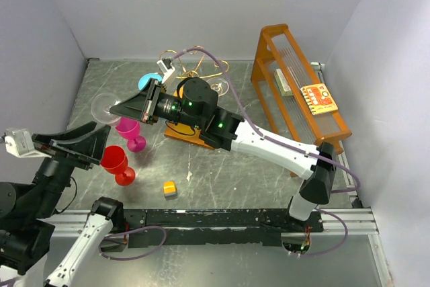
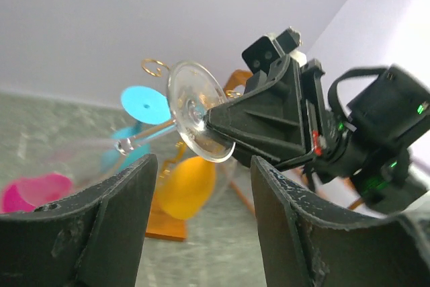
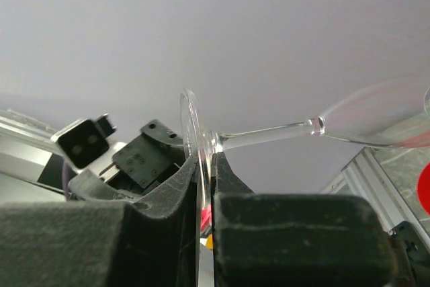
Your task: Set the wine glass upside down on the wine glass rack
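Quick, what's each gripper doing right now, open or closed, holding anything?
Left gripper: open, holding nothing.
Right gripper: closed on the foot of the clear wine glass.

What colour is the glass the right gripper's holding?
Clear, colourless wine glass; best in the right wrist view.

Top view steeply downward, wrist views close, roughly level, sharing wine glass [image 2: 193, 102]
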Controlling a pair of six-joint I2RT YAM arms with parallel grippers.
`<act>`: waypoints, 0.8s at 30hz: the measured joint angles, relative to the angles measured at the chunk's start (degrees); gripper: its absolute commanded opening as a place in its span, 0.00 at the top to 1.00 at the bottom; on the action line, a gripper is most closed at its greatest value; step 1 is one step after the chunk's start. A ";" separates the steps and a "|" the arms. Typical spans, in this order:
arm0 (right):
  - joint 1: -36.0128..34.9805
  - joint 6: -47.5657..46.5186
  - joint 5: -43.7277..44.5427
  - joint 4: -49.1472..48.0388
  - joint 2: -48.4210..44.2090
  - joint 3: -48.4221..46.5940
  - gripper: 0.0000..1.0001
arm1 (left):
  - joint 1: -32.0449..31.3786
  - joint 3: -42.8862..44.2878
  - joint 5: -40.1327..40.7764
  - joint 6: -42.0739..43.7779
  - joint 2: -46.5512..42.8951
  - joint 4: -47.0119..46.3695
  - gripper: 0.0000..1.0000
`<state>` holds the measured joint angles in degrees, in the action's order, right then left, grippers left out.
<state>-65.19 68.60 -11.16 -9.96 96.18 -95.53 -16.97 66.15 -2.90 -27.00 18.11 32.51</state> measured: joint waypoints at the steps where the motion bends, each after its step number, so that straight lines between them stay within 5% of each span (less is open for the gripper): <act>1: 0.00 0.13 -0.02 -0.28 0.00 0.11 1.00 | 0.00 0.00 0.83 -4.92 0.11 0.33 0.31; 6: 0.07 0.96 -0.57 -1.05 0.17 0.44 1.00 | 0.00 -1.51 3.69 -19.47 1.01 0.79 0.33; 10: 0.13 1.11 -0.94 -1.38 0.20 0.74 1.00 | 0.00 -2.89 5.79 -25.97 2.71 0.63 0.44; 13: 0.26 1.07 -0.66 -1.60 0.20 1.57 1.00 | 0.00 -4.85 6.49 -28.85 2.51 -1.22 0.52; 19: 0.46 1.09 -0.96 -1.77 0.20 3.08 1.00 | 0.00 -7.23 9.22 -31.89 0.94 -3.15 0.46; 24: 0.39 1.11 -1.62 -2.62 0.17 3.98 1.00 | 0.00 -7.17 10.19 -32.96 0.83 -4.92 0.54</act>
<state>-64.79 69.71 -12.78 -12.58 96.36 -91.55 -16.97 58.98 7.29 -59.96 18.94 27.59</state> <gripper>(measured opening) 0.045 0.518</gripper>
